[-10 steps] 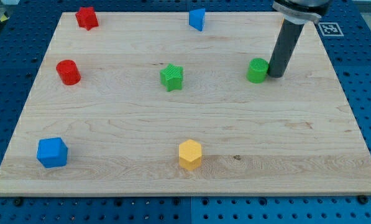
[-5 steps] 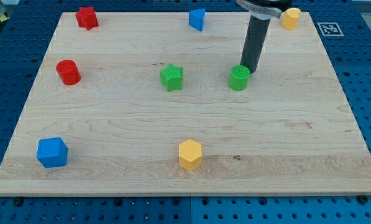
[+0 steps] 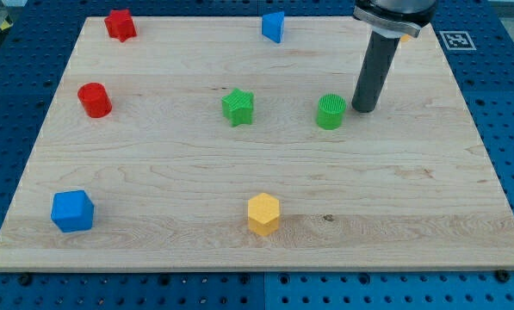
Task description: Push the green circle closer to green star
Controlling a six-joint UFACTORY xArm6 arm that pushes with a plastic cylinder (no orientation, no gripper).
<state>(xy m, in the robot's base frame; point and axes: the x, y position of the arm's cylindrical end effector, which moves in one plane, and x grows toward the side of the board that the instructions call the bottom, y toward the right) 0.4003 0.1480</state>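
Note:
The green circle (image 3: 331,112) is a short ribbed cylinder on the wooden board, right of centre. The green star (image 3: 238,106) lies to its left, about a hand's width away. My tip (image 3: 363,109) is just right of the green circle, apart from it by a small gap. The rod rises from there toward the view's top.
A red cylinder (image 3: 94,100) is at the left, a red star (image 3: 119,24) at the top left, a blue triangle (image 3: 274,26) at the top middle. A blue cube (image 3: 72,211) is at the bottom left, a yellow hexagon (image 3: 263,213) at the bottom middle. The board's right edge (image 3: 489,155) is beyond my tip.
The green circle was pushed left toward the green star. My tip followed it left, then drew back to the right and now stands off the circle.

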